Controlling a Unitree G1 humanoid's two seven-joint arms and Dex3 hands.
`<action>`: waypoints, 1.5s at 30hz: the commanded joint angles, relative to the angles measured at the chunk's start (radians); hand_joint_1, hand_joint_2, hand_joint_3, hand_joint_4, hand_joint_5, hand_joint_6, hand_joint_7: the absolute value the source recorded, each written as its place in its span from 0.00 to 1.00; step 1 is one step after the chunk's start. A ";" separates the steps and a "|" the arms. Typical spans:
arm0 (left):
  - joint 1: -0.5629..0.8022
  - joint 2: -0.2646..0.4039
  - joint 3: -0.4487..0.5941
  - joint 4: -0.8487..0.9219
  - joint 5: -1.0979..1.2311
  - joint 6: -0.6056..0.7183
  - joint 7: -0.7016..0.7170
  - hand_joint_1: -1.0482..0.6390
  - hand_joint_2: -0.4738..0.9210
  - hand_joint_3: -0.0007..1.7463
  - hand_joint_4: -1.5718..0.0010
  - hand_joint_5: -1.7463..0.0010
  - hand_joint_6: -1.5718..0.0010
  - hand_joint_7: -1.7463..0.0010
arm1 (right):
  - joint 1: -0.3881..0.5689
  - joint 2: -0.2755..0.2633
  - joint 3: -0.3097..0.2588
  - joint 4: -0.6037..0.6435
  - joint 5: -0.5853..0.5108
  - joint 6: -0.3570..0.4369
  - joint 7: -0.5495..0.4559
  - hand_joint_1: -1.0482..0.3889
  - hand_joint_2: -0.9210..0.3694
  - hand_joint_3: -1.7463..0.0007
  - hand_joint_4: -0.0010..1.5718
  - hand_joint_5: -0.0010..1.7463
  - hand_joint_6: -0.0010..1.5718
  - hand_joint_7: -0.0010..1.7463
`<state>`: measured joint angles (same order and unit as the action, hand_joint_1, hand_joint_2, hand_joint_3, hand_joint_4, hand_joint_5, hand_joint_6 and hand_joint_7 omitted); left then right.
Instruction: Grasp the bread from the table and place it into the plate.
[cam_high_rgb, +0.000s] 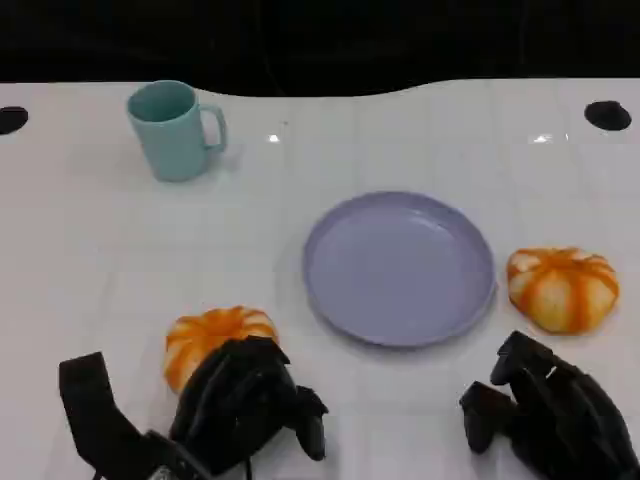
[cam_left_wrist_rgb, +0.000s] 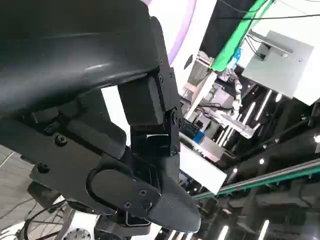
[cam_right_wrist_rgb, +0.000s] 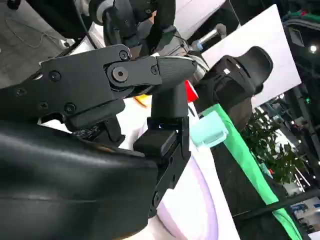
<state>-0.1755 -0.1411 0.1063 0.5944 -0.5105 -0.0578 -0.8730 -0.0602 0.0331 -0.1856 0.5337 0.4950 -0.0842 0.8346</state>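
Two orange-and-white bread rolls lie on the white table. One roll (cam_high_rgb: 210, 335) is at the near left, its near edge hidden under my left hand (cam_high_rgb: 245, 400), which hangs over it with fingers bent downward. The left wrist view shows this hand's fingers (cam_left_wrist_rgb: 150, 150) shut with nothing between them. The other roll (cam_high_rgb: 562, 288) lies just right of the lavender plate (cam_high_rgb: 400, 268), which is bare. My right hand (cam_high_rgb: 545, 415) sits near the front edge, below that roll and apart from it, holding nothing. In the right wrist view its fingers (cam_right_wrist_rgb: 165, 105) are shut, with the plate's rim (cam_right_wrist_rgb: 200, 205) beyond.
A teal mug (cam_high_rgb: 172, 130) stands at the back left, well away from both hands; it also appears in the right wrist view as a teal mug (cam_right_wrist_rgb: 210, 131). Two dark holes (cam_high_rgb: 608, 115) mark the table's far corners. White table lies between the plate and the mug.
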 joint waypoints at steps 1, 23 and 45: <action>0.005 0.015 0.003 -0.005 0.008 -0.004 -0.011 0.00 0.84 0.00 0.00 0.56 0.00 0.76 | 0.001 -0.006 -0.006 0.002 0.003 -0.005 -0.001 0.33 0.00 0.87 0.50 0.99 0.43 0.84; 0.020 0.024 -0.004 -0.033 0.079 -0.160 0.028 0.00 0.90 0.01 0.00 0.62 0.00 0.83 | 0.003 -0.003 -0.005 -0.011 0.006 0.008 -0.006 0.33 0.00 0.88 0.50 0.98 0.44 0.83; 0.040 0.369 -0.118 -0.354 0.983 -0.631 0.622 0.00 1.00 0.21 0.99 0.08 0.70 1.00 | 0.004 -0.004 -0.006 -0.010 0.010 0.012 0.007 0.34 0.00 0.87 0.49 0.97 0.43 0.83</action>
<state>-0.1560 0.1840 0.0063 0.2844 0.3790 -0.7007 -0.3268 -0.0603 0.0361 -0.1861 0.5278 0.4979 -0.0707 0.8381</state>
